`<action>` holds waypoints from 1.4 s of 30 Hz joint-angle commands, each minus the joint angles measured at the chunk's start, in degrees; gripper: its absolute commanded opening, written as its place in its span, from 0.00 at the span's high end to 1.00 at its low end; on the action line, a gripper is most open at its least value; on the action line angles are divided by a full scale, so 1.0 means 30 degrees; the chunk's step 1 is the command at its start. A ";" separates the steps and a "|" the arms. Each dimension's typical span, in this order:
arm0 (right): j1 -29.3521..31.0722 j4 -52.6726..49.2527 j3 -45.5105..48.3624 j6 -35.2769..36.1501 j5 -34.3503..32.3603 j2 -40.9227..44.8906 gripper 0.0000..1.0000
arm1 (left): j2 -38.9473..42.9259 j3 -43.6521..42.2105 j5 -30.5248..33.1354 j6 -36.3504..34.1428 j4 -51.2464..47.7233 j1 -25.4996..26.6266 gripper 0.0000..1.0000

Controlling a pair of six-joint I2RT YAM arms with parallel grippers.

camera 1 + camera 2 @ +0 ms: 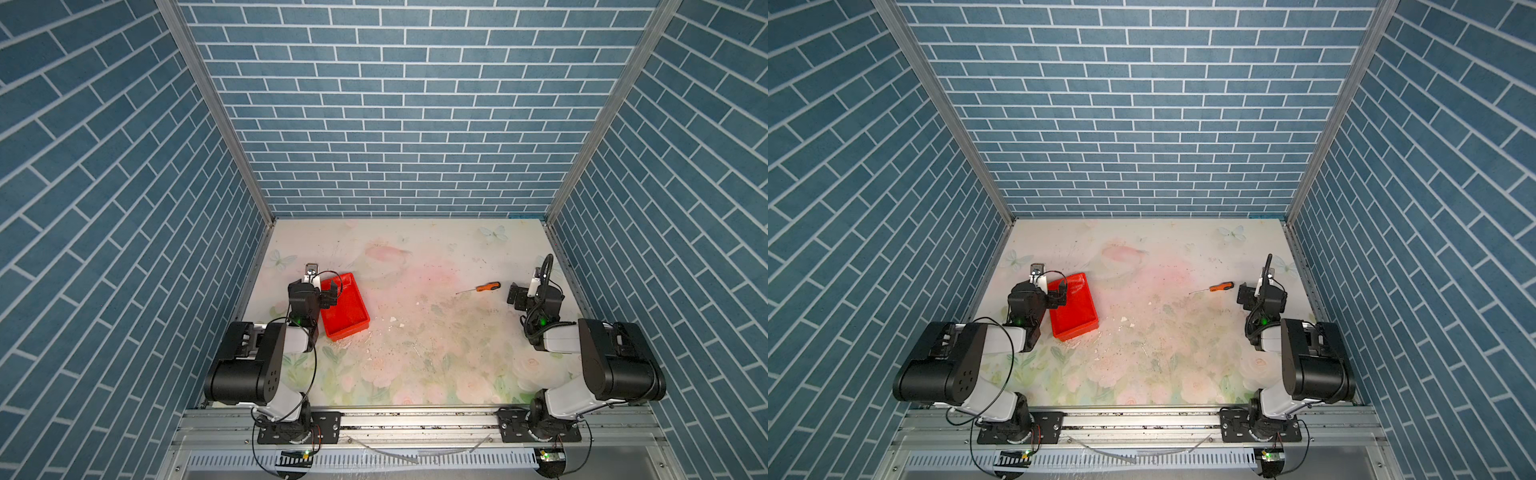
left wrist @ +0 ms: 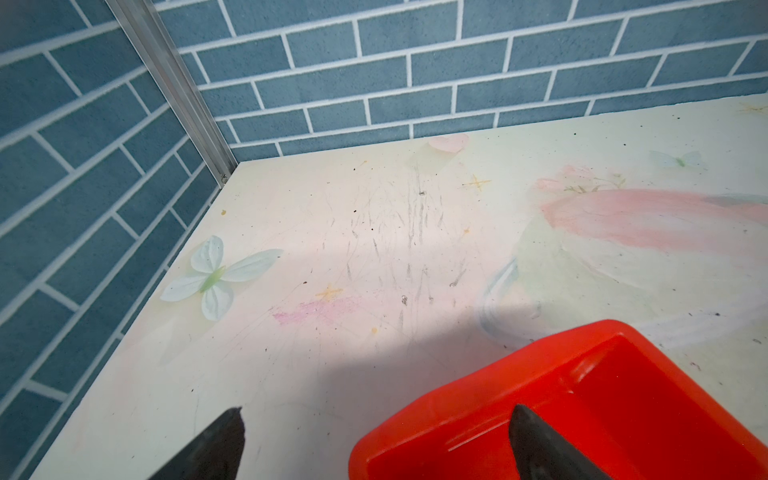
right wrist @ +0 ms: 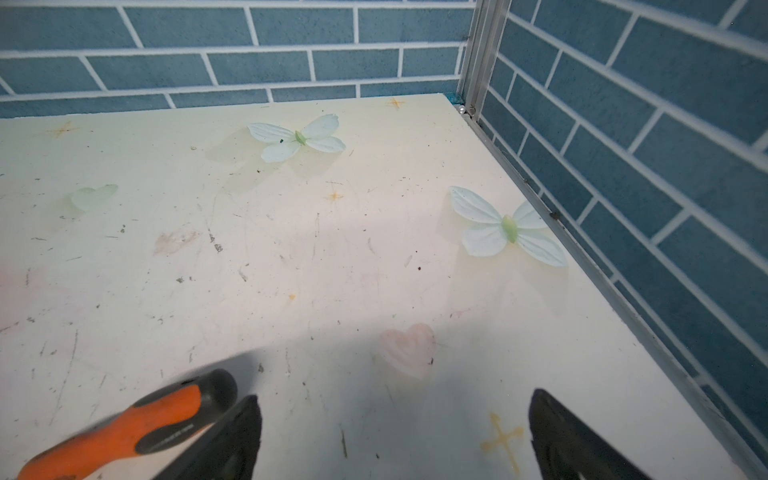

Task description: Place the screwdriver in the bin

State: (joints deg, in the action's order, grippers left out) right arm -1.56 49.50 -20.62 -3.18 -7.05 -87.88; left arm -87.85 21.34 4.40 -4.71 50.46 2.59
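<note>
Screwdriver point(image 1: 484, 287) loose on the worktop point(image 1: 419, 357), not picked yet.
Right claw point(image 3: 392, 419) spread fully wide, empty; orange handle lies just outside one finger, not between them. Left claw point(image 2: 376, 415) also wide open, empty, one finger over the bin point(image 1: 349, 311). Bin sits well apart from the tool, across the worktop. Risk: closing from here would clip the handle end and roll or skid it away; claw likely needs recentring over the handle first, since the thin shaft gives little to grab.
</note>
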 commanded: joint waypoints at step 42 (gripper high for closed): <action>0.0698 -2.3170 -1.0461 1.1528 0.8473 0.6016 0.01 | 0.9872 0.2335 -0.3646 -0.3249 -1.1124 1.0327 0.00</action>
State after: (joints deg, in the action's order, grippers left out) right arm -0.51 -8.56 -48.01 20.80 15.66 -67.90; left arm -58.00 26.55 -3.77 -14.68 20.25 30.92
